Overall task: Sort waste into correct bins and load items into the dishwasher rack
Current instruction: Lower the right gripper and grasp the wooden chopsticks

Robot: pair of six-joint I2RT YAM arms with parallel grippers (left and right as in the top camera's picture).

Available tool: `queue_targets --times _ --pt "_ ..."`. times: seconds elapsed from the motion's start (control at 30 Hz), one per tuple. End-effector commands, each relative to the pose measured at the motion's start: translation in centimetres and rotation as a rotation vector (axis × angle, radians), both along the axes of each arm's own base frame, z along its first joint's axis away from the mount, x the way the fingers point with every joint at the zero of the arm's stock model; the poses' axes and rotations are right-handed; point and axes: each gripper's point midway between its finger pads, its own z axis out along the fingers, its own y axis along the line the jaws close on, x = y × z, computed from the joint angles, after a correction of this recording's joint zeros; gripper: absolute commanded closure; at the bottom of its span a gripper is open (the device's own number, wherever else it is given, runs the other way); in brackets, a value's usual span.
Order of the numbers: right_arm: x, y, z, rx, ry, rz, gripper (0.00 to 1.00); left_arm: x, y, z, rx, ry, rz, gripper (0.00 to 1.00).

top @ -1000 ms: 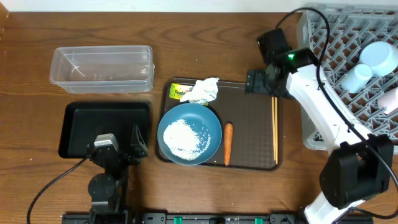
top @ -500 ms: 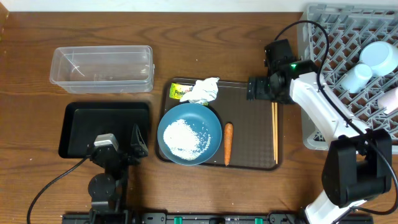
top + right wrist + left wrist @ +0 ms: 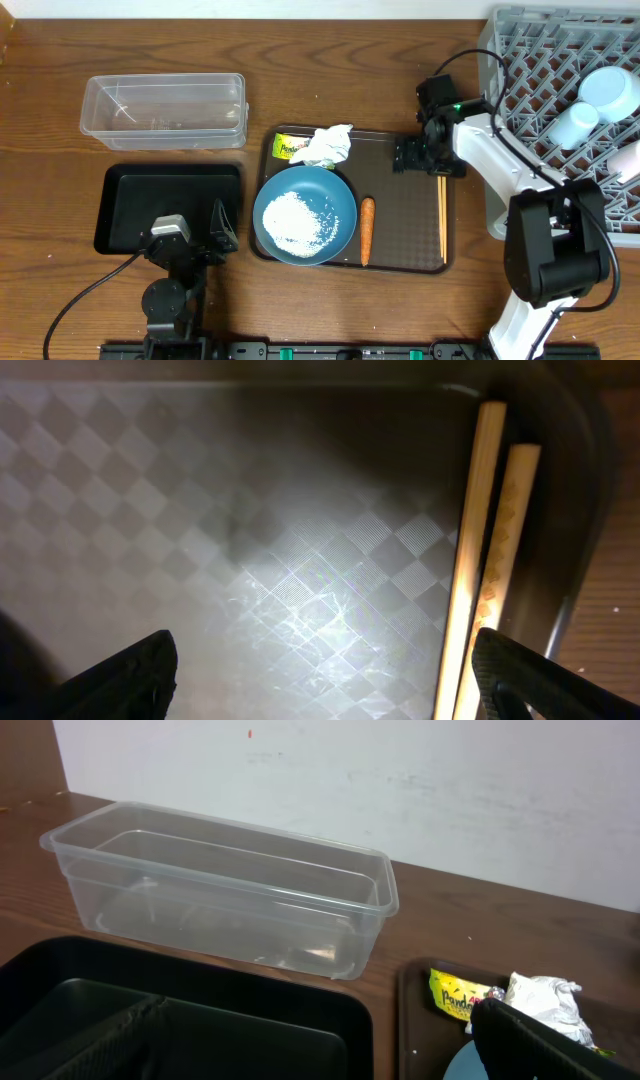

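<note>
Black tray [image 3: 120,190], nearest my left base: it is bare as far as the overhead view shows. My left claw [image 3: 195,240] hangs at its near right corner, jaws spread wide, holding nothing.

Next out is the brown serving tray [image 3: 400,210], which carries all the work that is left.
- The plate [image 3: 345,205] sits at its left, with loose rice [image 3: 295,220] heaped on it.
- The carrot [image 3: 367,232] lies just beside the plate's right edge.
- The chopsticks [image 3: 442,215] lie side by side along the right rim.
- At the far left corner, the crumpled napkin [image 3: 328,145] lies partly over the wrapper [image 3: 288,148].

My right claw [image 3: 420,158] hovers low over the far right part of this tray. Its jaws are wide apart and grip nothing. In the wrist view the chopsticks run between my fingertips, just beside one of them. I cannot tell whether they touch.

Farthest out, the clear tub [image 3: 100,110] shows no waste inside. The rack [image 3: 530,60] at the far right holds the bowl [image 3: 612,90], the cup [image 3: 575,127] and one more item.

Status, as I judge it:
- Three of the five items are loaded; the plate and chopsticks remain.
- None of the waste is binned.
- The rice must leave the plate before the plate goes into the rack.
- The step in hand looks like the pickup of the chopsticks.
</note>
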Motion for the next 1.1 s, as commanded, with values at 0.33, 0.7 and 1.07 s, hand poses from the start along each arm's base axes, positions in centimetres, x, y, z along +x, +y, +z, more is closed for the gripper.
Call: queue_targets --times 0.33,0.7,1.07 --pt "-0.8 0.1 -2.9 -0.010 0.074 0.002 0.07 0.0 0.3 -1.8 0.008 0.043 0.017 0.02" --pt "-0.5 -0.4 -2.9 -0.040 0.062 -0.001 0.06 0.0 0.3 -1.8 0.008 0.043 0.016 0.02" --pt "-0.2 0.0 -1.5 -0.022 0.058 0.040 0.05 0.0 0.3 -1.8 0.008 0.043 0.017 0.02"
